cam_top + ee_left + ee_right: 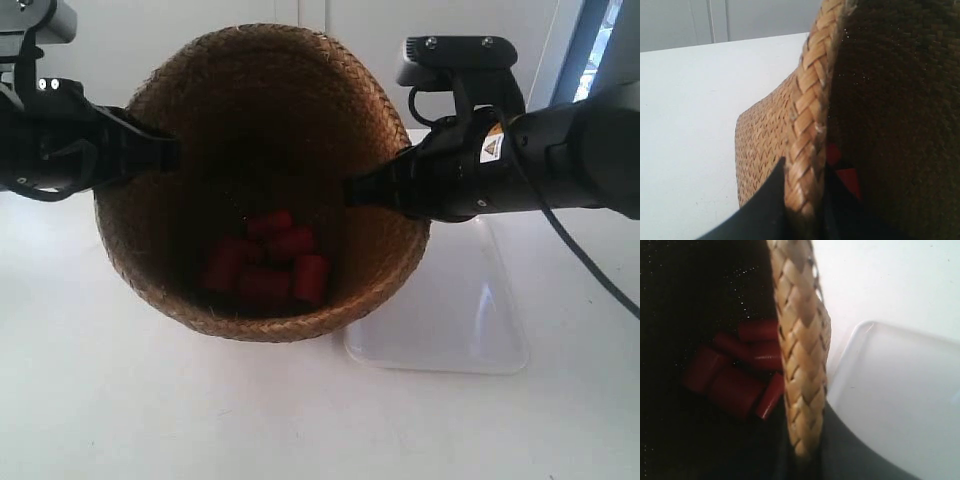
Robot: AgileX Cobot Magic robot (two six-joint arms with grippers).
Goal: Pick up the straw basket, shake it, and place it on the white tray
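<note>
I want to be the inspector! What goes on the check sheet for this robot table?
Surface: plain white table.
Job's things: straw basket held by its rim, mouth towards the exterior camera, not on the tray; white tray lies beside it, nothing on the part that shows.
Clutter: red pieces piled inside the basket; nothing else seen.
Pincers: left pincer and right pincer each shut on the basket's braided rim, on opposite sides.
Cables: black cable runs along the arm beside the tray.
Surroundings: pale wall behind; blue frame at one far corner.
</note>
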